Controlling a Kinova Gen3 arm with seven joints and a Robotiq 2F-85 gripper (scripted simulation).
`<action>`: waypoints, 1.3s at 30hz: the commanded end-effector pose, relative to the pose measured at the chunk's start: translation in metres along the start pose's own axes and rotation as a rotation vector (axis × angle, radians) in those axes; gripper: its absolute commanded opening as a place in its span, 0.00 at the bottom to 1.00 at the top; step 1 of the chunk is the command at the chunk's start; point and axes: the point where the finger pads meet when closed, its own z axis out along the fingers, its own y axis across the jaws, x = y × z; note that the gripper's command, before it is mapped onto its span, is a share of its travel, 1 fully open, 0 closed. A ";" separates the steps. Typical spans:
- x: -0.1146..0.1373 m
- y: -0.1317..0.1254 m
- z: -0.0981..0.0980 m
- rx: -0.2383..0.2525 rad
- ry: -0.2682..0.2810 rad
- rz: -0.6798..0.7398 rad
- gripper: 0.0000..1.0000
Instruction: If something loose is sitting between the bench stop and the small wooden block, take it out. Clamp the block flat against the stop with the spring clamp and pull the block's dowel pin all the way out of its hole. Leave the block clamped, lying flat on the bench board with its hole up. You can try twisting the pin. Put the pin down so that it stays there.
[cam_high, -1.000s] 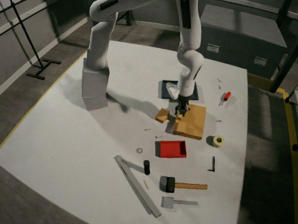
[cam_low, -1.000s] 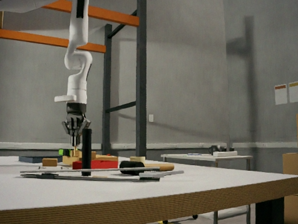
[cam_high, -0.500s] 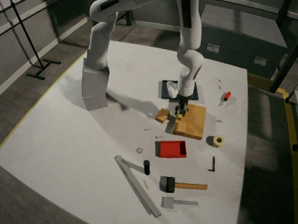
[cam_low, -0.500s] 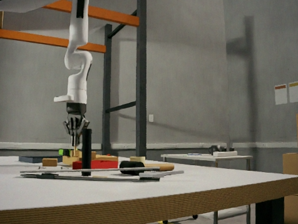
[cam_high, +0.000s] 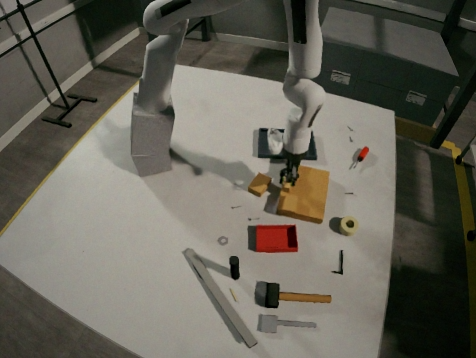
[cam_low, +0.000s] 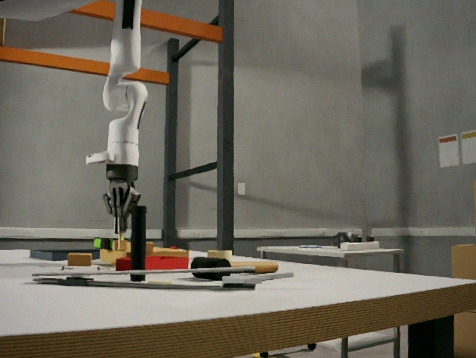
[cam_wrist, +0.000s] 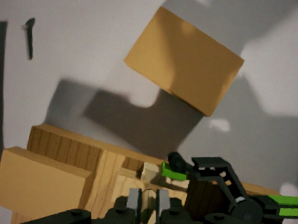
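Clamped on upright dowel pin (cam_low: 120, 237) (cam_wrist: 148, 201) w/ gripper (cam_high: 289, 181) (cam_low: 119, 232) (cam_wrist: 148, 204), right above small wooden block (cam_high: 287, 187) (cam_low: 120, 245) (cam_wrist: 125, 184) on bench board (cam_high: 312, 192) (cam_wrist: 65, 144). Can't tell if pin's low end is in hole. Can see spring clamp (cam_wrist: 215, 173) w/ green pad by block. Can see loose tan block (cam_high: 260, 185) (cam_low: 79, 259) (cam_wrist: 185, 60) on table (cam_high: 125, 240) (cam_low: 300, 295) (cam_wrist: 85, 45), apart from board.

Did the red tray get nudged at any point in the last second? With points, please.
No. In the top view the red tray (cam_high: 272, 248) (cam_low: 165, 263) keeps its place relative to the arm's base (cam_high: 137, 152), with no visible shift either way.
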 end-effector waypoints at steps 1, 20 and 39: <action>-0.001 0.000 -0.001 0.003 -0.003 0.029 0.10; -0.001 -0.001 -0.001 0.003 -0.003 0.188 0.10; -0.001 0.000 -0.001 0.002 -0.003 0.363 0.10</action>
